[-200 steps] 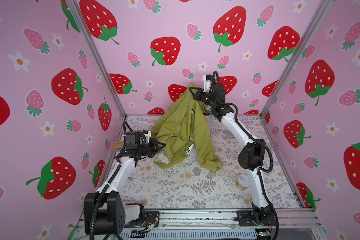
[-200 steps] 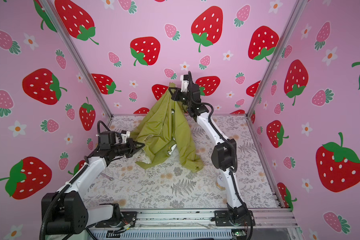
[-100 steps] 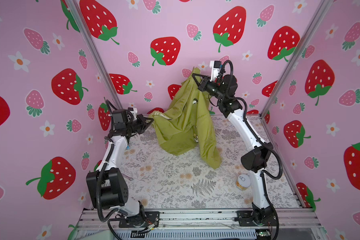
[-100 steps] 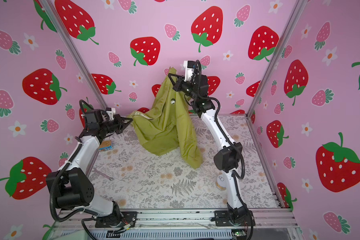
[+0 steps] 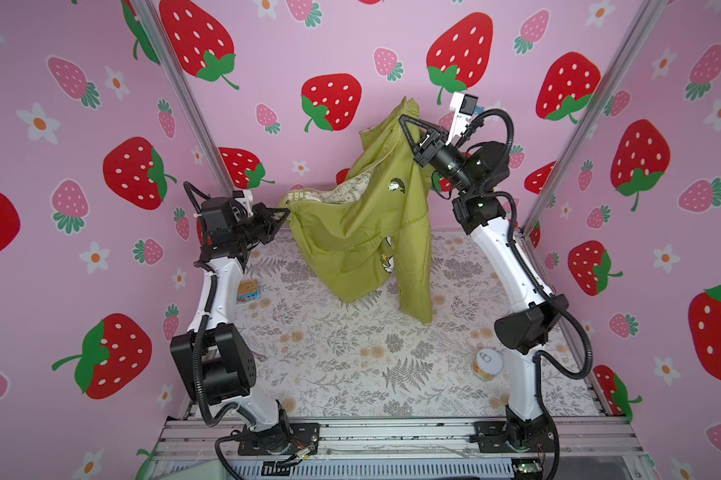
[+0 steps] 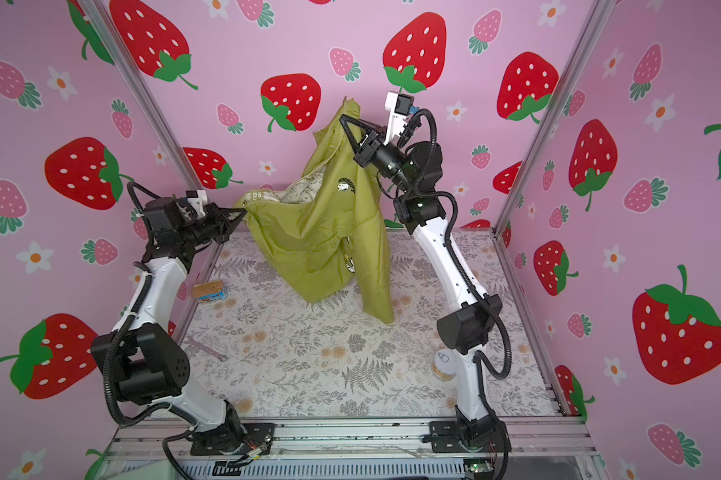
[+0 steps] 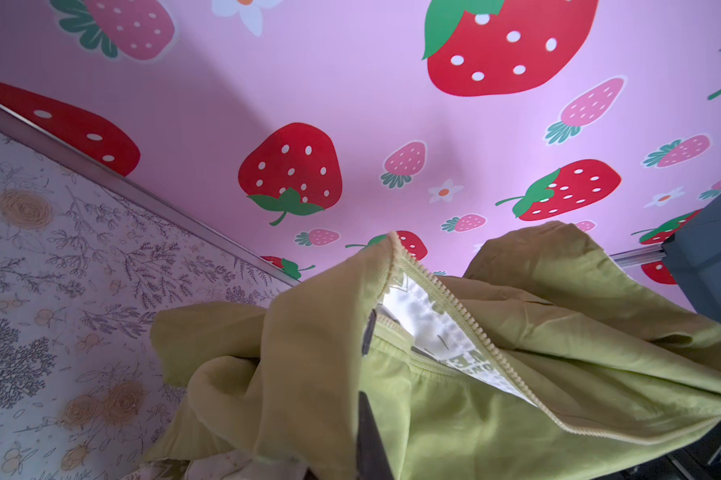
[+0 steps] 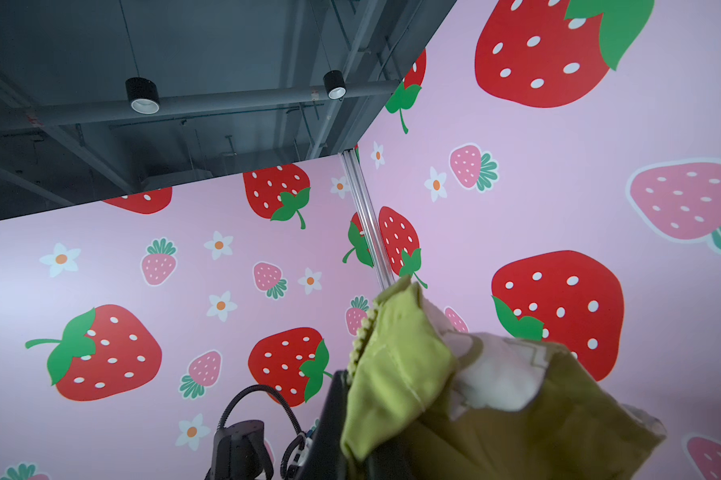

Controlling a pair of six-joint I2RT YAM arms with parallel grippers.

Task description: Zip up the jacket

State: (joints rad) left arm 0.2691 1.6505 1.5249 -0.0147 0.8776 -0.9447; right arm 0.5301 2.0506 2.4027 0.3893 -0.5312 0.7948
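Jacket [image 5: 363,232] hung between left fingers [image 5: 274,216], right fingers [image 5: 411,139]

Flat gold tin [image 5: 248,290] on floral cloth [image 5: 342,374], well below left fingers [image 5: 276,212]; pull-tab can [image 5: 487,364] far below right fingers [image 5: 408,135].

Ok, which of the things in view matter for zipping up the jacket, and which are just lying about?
For the job:
- jacket, its zipper not closed
- left gripper, shut on the jacket
- right gripper, shut on the jacket

Lying about:
- flat tin
- pull-tab can
- small metal tool
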